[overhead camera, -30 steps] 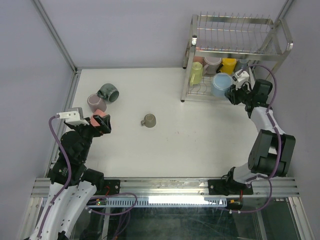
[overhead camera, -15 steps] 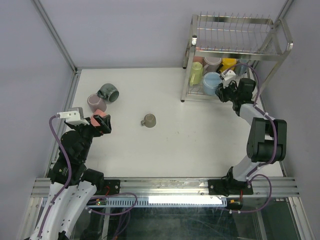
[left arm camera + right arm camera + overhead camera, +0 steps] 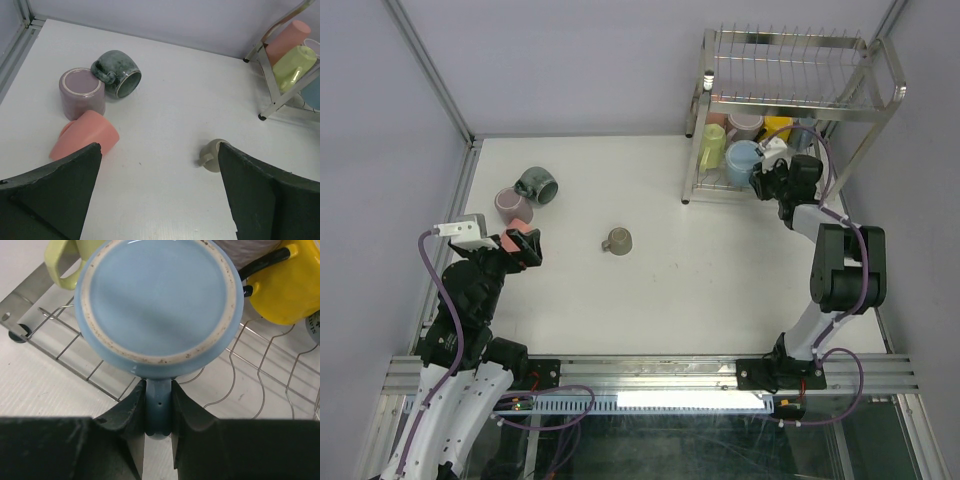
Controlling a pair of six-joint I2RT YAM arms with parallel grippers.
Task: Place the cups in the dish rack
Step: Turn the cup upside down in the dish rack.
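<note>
1. Step in hand: setting the light blue mug [image 3: 157, 300] on the lower wire shelf of the dish rack [image 3: 785, 40], at the far right of the table [image 3: 670, 290].
2. The right hand [image 3: 159, 395] is pinched narrowly on the mug's handle, with the mug's base facing the wrist. It sits between a pale yellow-green mug [image 3: 65, 260] and a yellow mug [image 3: 285, 290]. Whether it rests on the wires is unclear.
3. Next, probably: seat it, let go, and withdraw without nudging the neighbours.
4. The right arm stretches far towards the rack front. The left hand [image 3: 159, 155] gapes fully, empty, hovering at the near left.
5. Waiting on the table: salmon pink cup [image 3: 85, 135], mauve cup [image 3: 81, 90], dark green mug [image 3: 120, 75], taupe mug [image 3: 212, 155].
</note>
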